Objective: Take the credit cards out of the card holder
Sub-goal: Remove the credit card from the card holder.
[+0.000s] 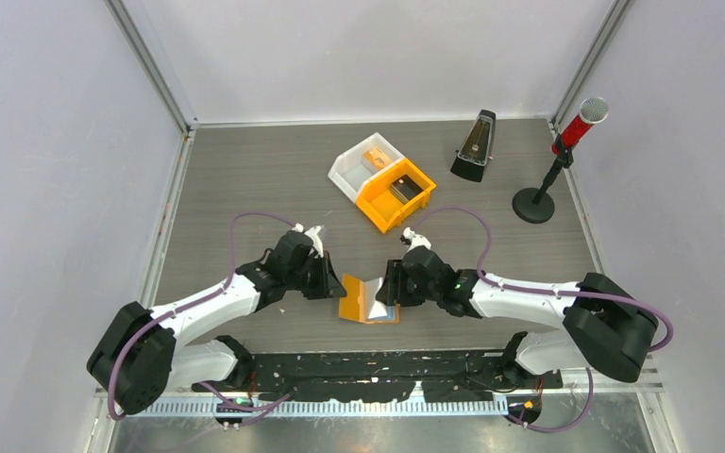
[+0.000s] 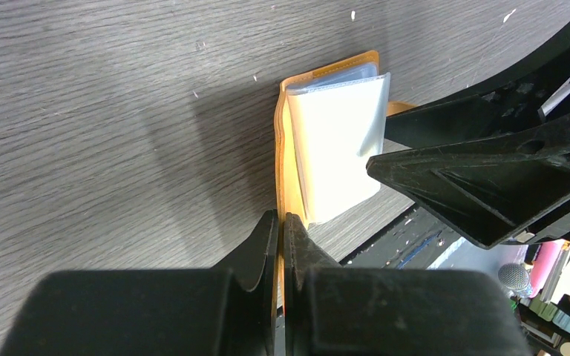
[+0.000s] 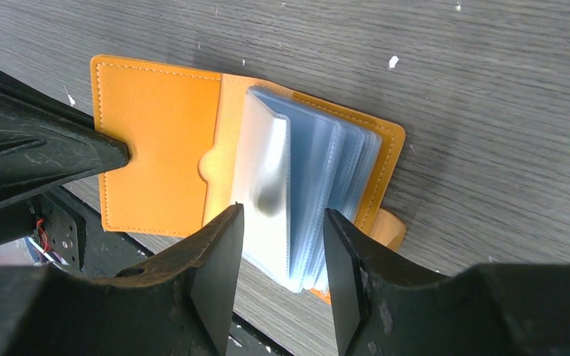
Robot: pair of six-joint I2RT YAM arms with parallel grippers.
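Observation:
The orange card holder (image 1: 357,300) lies open on the table near the front edge, between both grippers. My left gripper (image 2: 282,219) is shut on the edge of its orange cover (image 3: 159,141). My right gripper (image 3: 282,222) is open, its jaws on either side of the stack of pale blue and clear sleeves (image 3: 308,178), which stand up from the spine. The front sleeve looks white in the left wrist view (image 2: 338,141). No credit card shows clearly in the sleeves. A dark flat item (image 1: 408,189), possibly a black card, lies in the orange bin.
A white bin (image 1: 351,170) holding an orange block and an orange bin (image 1: 382,209) stand behind the holder. A metronome (image 1: 474,146) and a red microphone on a stand (image 1: 566,142) are at the back right. The black base rail (image 1: 387,363) runs just in front of the holder.

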